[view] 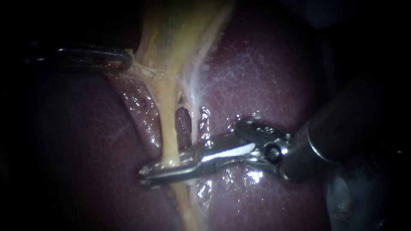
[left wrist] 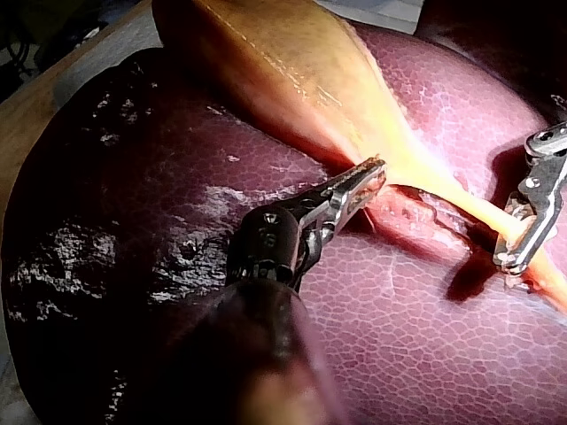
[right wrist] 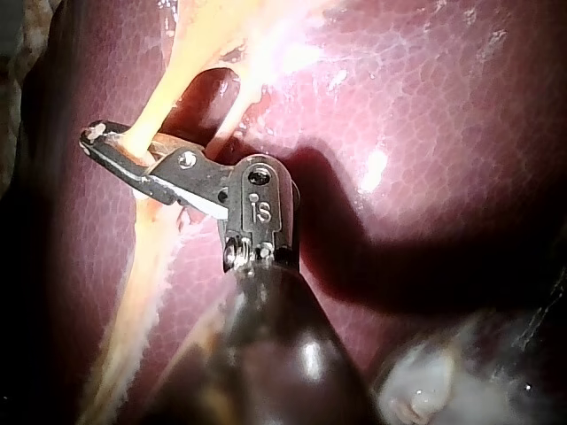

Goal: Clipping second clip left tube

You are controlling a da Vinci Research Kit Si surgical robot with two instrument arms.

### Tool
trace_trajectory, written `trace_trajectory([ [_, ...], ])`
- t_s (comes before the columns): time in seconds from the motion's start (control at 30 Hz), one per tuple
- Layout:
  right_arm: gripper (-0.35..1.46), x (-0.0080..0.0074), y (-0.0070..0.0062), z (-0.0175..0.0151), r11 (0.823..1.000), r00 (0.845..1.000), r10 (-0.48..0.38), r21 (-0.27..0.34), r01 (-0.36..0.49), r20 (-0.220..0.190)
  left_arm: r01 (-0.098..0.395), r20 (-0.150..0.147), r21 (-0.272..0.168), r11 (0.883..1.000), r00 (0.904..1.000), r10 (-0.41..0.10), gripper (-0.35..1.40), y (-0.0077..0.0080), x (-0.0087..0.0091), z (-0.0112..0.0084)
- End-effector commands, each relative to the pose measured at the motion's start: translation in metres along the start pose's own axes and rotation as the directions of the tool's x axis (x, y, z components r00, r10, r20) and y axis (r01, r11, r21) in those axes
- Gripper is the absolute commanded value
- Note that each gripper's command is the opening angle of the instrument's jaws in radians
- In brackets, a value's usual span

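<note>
- Dark red liver (view: 274, 77): fills the field, wet and finely mottled.
- Yellow gallbladder (view: 180, 30): lies on the liver, narrows toward the tubes.
- Right instrument (view: 147, 174): comes in from the right, reaches across both tubes, clenches its metal jaws on the left tube from two sides.
- Left instrument (view: 126, 60): comes in from the left, grips the gallbladder's edge between closed jaws, well apart from the other jaws.
- Left tube (view: 168, 128): yellow, runs down from the gallbladder, passes between the right instrument's jaws.
- Right tube (view: 196, 115): paler, lies just beside the left tube.
</note>
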Motion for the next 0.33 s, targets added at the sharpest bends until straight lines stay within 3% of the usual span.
trace_trajectory([
  [0.03,-0.35,0.0,0.0,0.0,1.0,1.0,-0.001,0.0,0.001,0.0,0.0,0.0,0.0,1.0,1.0,0.0,-0.35,0.0,0.0,0.0],
  [0.33,-0.35,0.0,0.0002,-0.0001,1.0,1.0,-0.001,-0.001,0.001,-0.001,0.0,0.0,0.0,1.0,1.0,0.0,-0.35,0.0,0.0,0.0],
])
